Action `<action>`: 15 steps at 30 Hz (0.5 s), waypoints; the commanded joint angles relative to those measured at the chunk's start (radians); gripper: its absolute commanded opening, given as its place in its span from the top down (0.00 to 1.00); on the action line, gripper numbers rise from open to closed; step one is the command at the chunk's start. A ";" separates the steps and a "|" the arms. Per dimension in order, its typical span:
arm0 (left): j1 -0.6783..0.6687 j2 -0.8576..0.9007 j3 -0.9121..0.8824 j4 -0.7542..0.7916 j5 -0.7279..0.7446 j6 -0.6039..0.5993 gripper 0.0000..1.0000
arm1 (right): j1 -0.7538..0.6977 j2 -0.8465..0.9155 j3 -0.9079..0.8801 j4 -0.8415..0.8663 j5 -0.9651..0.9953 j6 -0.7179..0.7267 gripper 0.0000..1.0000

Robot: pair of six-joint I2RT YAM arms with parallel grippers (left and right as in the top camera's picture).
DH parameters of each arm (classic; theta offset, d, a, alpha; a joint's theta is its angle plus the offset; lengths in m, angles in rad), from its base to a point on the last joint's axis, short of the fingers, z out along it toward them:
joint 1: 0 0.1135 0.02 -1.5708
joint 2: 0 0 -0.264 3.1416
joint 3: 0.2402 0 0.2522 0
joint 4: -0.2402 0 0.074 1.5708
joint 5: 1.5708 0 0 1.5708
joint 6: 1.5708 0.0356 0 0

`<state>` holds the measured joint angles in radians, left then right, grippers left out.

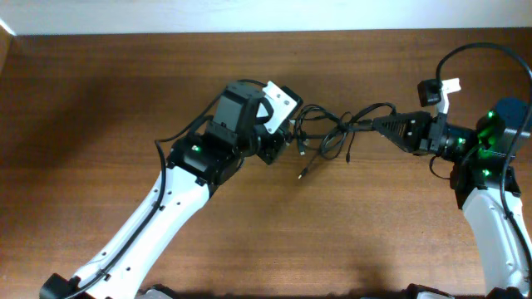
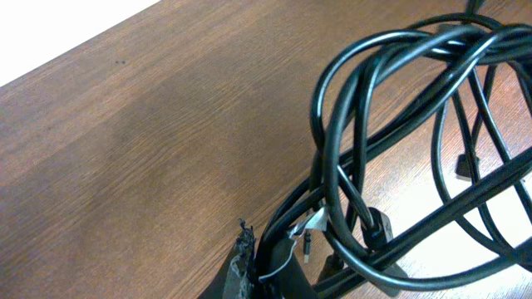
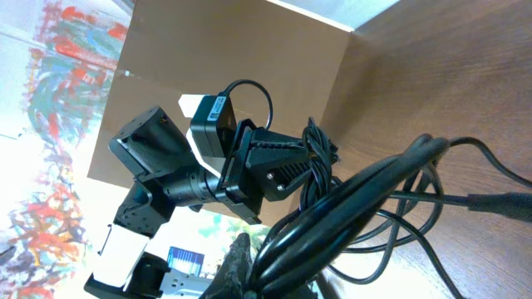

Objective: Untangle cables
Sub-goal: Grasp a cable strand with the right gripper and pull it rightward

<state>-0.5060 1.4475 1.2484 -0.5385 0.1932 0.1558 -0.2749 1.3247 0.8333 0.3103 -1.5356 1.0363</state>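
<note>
Pulling the knot apart looks like the step in hand. From overhead, the thin black flexible cables (image 1: 332, 133) hang bunched between the left end effector (image 1: 287, 141) and the right end effector (image 1: 372, 124). Each is closed tight on a part of the bunch, and a loose plug end (image 1: 302, 175) trails just nearer the robot than the left one. The brown wooden desk (image 1: 125, 83) lies bare on the near side of both end effectors. Its far edge runs close behind them.

The left wrist view shows several loops crossing just ahead of the pinched fingers, with one thick strand running off to the right. Open wood spreads to the left, up to the desk's edge.

The right wrist view shows a thick bundle rising from its own closed fingers toward the left end effector, with thinner strands falling away to the right.

I judge that the next move calls for drawing the two end effectors apart, or letting go on one side to pick out a single loop. The room for that lies toward the robot, not the far edge.
</note>
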 commanded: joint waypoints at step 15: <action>0.225 0.017 -0.050 -0.029 -0.210 -0.064 1.00 | -0.151 -0.022 0.032 0.023 -0.016 -0.037 0.71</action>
<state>-0.2775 1.4811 1.1992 -0.5987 -0.0990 0.1070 -0.4313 1.3209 0.8421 0.3298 -1.5429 1.0389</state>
